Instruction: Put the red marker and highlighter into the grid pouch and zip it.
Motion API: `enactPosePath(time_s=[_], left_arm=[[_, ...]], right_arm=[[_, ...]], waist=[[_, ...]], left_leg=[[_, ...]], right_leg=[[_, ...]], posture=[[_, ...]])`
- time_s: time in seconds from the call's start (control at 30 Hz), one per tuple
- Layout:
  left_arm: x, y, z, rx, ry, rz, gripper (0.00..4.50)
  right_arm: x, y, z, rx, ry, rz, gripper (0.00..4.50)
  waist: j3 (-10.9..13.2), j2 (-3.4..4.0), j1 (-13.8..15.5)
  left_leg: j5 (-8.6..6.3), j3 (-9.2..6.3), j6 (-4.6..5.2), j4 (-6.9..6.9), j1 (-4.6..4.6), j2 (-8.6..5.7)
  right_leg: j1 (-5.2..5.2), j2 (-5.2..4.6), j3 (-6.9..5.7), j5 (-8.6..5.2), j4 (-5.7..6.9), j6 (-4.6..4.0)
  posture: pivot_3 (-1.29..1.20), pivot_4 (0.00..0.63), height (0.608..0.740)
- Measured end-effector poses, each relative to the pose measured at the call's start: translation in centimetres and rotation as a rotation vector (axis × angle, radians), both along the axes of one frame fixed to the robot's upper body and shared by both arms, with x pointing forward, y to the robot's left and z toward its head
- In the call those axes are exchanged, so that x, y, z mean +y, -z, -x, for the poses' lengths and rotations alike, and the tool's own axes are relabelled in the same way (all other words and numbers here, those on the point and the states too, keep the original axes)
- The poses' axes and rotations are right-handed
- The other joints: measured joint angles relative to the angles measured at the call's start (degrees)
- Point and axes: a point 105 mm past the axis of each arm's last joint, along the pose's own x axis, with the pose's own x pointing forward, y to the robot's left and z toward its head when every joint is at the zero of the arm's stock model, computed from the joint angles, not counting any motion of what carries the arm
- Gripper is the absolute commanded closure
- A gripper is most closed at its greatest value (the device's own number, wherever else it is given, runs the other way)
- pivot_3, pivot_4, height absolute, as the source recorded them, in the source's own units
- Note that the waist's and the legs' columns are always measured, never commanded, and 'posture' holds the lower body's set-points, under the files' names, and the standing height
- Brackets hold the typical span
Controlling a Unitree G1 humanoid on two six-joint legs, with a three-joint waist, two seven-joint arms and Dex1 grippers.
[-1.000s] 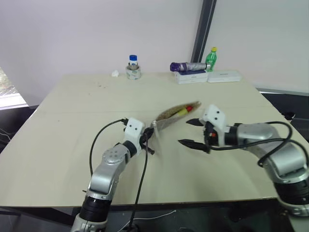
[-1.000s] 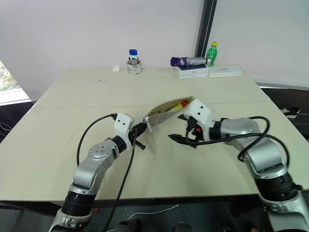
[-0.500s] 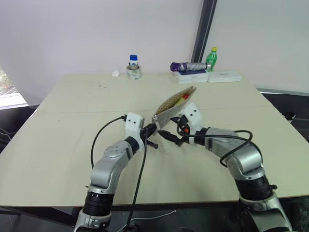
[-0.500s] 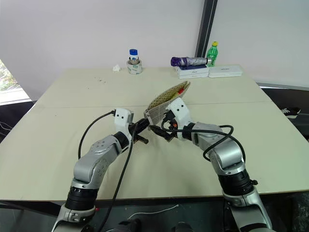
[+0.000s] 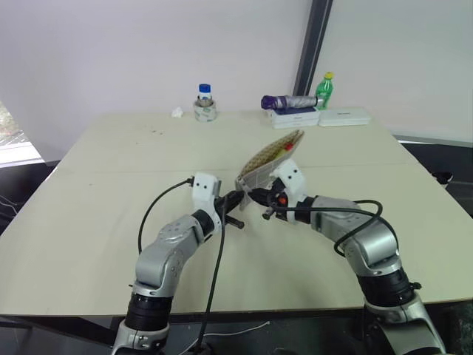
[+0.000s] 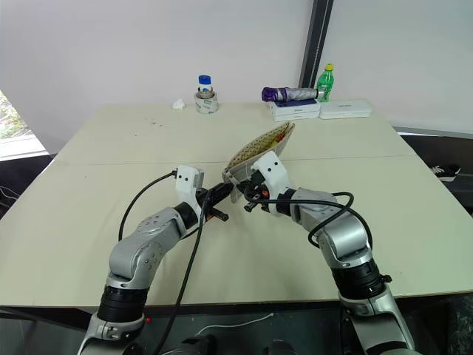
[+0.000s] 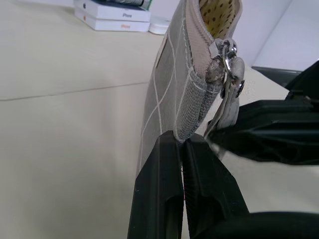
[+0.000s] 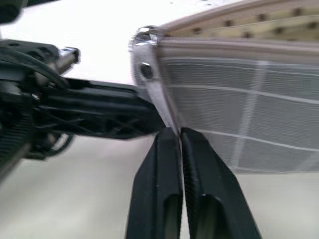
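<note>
Above the middle of the beige table [image 5: 96,192], the grid pouch [image 5: 267,157] is held clear of the surface, its long axis slanting from the low end near the grippers up toward one o'clock, its open mouth facing upward. A streak of yellow, the highlighter [image 5: 278,151], shows inside that mouth. The left gripper [image 5: 242,198], at the pouch's seven o'clock, has its fingers pressed together on the pouch's lower corner, a hold seen closely from the left wrist [image 7: 183,144]. The right gripper [image 5: 255,195], at the pouch's five o'clock, has its fingers clamped on the zipper pull tab [image 8: 155,97], which hangs from the slider at that same low end.
</note>
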Motion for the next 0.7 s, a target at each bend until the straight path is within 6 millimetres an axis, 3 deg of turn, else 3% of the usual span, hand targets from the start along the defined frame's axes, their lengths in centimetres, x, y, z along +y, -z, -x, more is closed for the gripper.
enactPosePath(time_s=[0.27, 0.37, 0.7], left_arm=[[1.0, 0.1, -0.1, -0.013, 0.0, -0.049, 4.5], [1.5, 0.3, 0.1, -0.06, 0.023, -0.132, 4.5], [2.1, 0.2, 1.8, -0.165, 0.12, -0.211, 4.5]], right_arm=[[-3.8, -1.9, -0.8, -0.086, 0.11, 0.037, 4.46], [-5.4, -2.8, -2.0, -0.115, 0.175, 0.063, 4.46], [-5.8, -2.7, -4.0, -0.137, 0.187, 0.062, 4.46]], waist=[[0.0, 0.0, -0.02], [0.0, 0.0, -0.23], [0.0, 0.01, -0.26]], left_leg=[[0.0, 0.03, 0.0, -0.01, 0.0, 0.0], [0.0, 0.08, 0.0, -0.03, 0.02, 0.01], [-0.01, 0.1, 0.01, -0.08, 0.01, 0.06]], right_leg=[[-0.01, 0.0, 0.02, 0.0, 0.0, 0.0], [-0.02, 0.01, 0.05, 0.0, 0.0, -0.01], [-0.04, 0.0, 0.08, 0.0, -0.04, -0.02]], posture=[[0.0, 0.15, 0.737], [0.0, 0.15, 0.737], [0.0, 0.15, 0.737]])
